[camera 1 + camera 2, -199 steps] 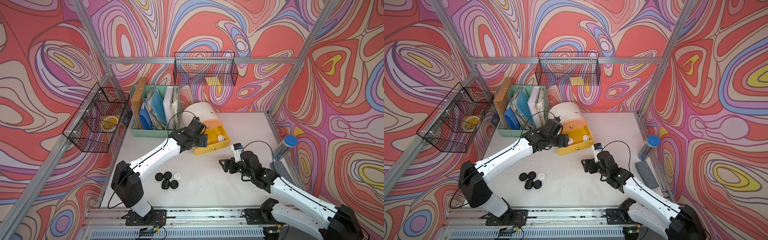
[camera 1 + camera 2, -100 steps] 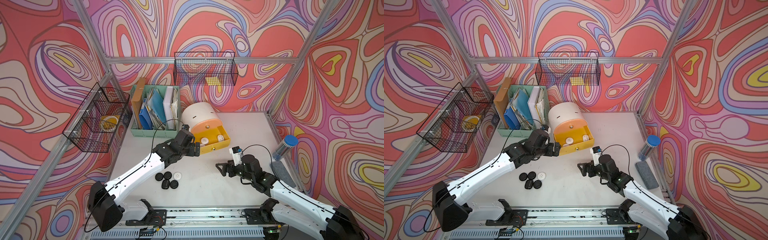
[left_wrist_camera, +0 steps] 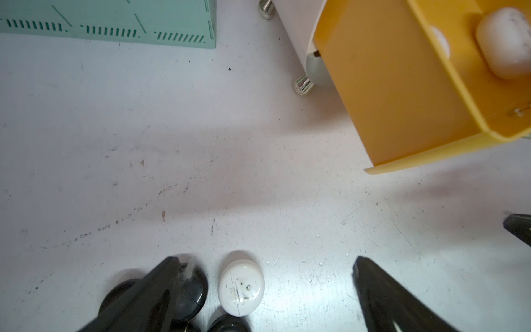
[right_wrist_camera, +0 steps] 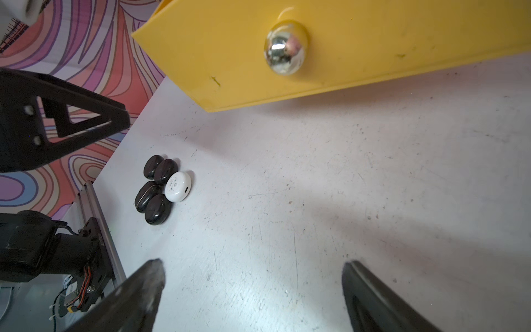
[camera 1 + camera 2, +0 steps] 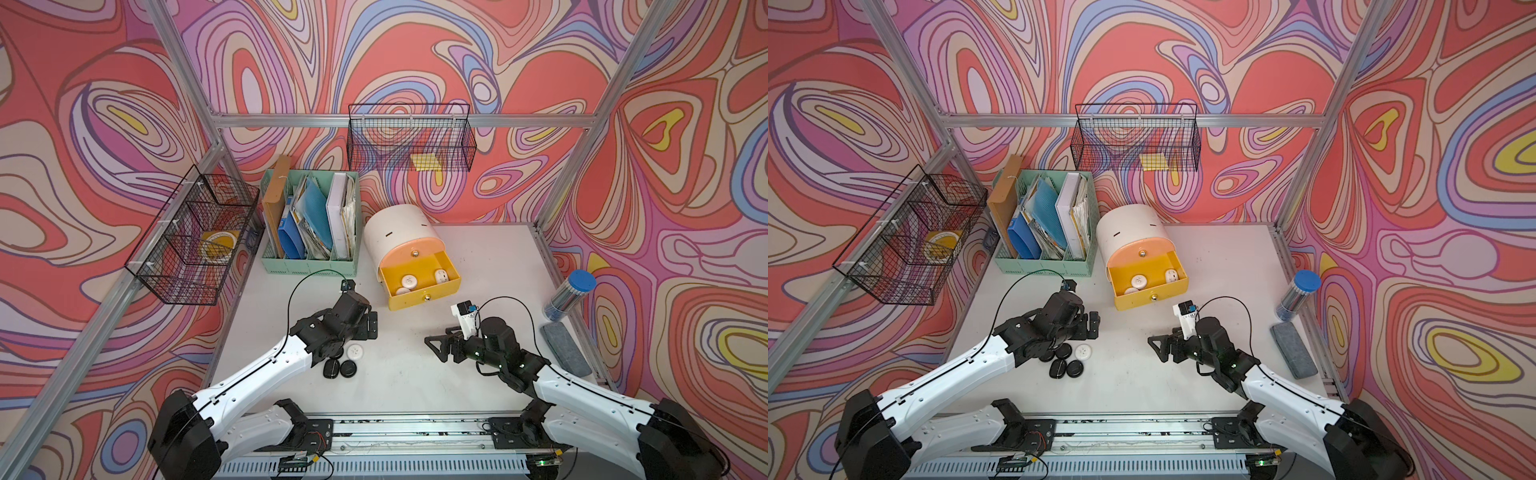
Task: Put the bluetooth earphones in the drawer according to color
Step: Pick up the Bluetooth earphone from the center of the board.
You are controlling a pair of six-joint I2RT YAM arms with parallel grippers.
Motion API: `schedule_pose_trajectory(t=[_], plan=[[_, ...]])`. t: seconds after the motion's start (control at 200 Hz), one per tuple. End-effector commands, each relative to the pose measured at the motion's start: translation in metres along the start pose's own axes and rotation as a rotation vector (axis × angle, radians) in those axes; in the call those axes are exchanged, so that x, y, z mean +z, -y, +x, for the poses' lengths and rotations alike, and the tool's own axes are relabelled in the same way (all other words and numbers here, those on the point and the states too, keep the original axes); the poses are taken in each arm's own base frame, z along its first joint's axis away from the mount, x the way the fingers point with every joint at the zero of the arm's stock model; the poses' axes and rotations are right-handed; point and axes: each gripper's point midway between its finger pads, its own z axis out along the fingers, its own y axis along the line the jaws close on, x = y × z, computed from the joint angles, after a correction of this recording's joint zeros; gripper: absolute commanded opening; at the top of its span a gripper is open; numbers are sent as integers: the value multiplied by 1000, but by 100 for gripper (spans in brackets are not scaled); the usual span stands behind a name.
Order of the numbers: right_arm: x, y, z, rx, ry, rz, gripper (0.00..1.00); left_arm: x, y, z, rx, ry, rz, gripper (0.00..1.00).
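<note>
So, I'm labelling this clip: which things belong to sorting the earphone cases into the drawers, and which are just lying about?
Job: drawer chest, open yellow drawer, white cases in it, white case on the table, black cases beside it.
Lying about: green file holder, wire baskets, blue-capped tube, grey pad.

Between the left claw [image 5: 369, 328] and the right claw [image 5: 435, 350] the surface [image 5: 399, 386] is bare, and a claw can pass there freely. Just beyond them the yellow drawer [image 5: 440, 289] stands out from the chest [image 5: 395, 228], open from above; its front wall blocks a low approach. The mint file holder [image 5: 309, 266] closes the far left side. The earphone cases [image 5: 348, 368] lie tight together below the left claw, touching one another. A grey eraser [image 5: 566, 350] and a blue-capped tube [image 5: 569, 295] keep to the right edge.
</note>
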Motion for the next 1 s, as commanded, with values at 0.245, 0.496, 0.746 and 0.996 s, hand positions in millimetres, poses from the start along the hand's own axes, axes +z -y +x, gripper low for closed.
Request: schedule_pose_trajectory(t=[0.245, 0.496, 0.746, 0.996], plan=[[40, -44, 14, -168, -17, -43, 98, 9, -19, 7, -79, -11, -22, 99], [72, -69, 35, -308, -45, -61, 98, 7, -29, 8, -110, -7, -21, 99], [104, -83, 57, -418, -80, -71, 98, 2, -34, 6, -136, 16, -17, 99], [136, -84, 80, -512, -122, -67, 98, -5, -42, 5, -164, 52, -26, 99]])
